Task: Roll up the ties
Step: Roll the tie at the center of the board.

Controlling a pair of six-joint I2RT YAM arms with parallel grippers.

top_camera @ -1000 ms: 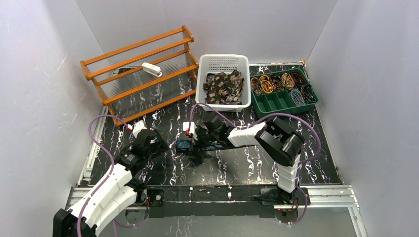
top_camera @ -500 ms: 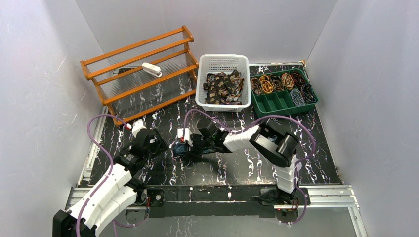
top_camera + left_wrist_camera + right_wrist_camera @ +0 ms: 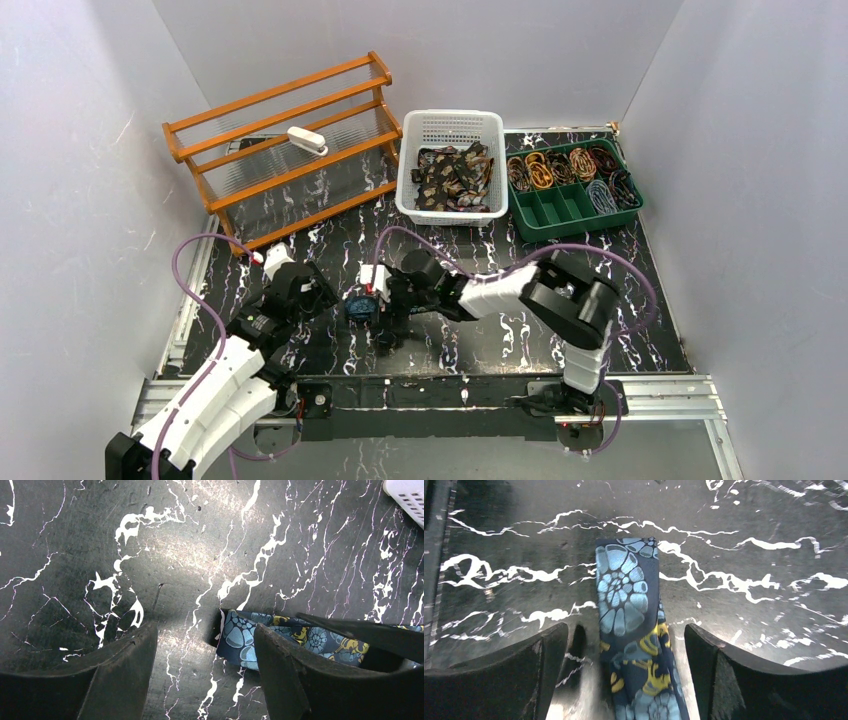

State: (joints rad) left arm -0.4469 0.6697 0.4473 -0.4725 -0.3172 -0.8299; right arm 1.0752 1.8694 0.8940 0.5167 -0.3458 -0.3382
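Low in the overhead view, the left gripper (image 3: 205,637) stands open and empty, the end of the blue tie (image 3: 624,600) just beside one finger. The right gripper (image 3: 625,630) straddles that tie, jaws wide, gripping nothing. Best pinch the end squarely, edges aligned. Upper centre, the white basket (image 3: 450,128) holds loose ties (image 3: 455,180).

**Even light above, sheen and smear at the wrists**

The overhead view is bright and evenly lit, with only soft, faint shadows. In the left wrist view a pale sheen spreads across the glossy table (image 3: 200,555). The right wrist view is slightly smeared, its near fingers (image 3: 514,680) dark and soft.
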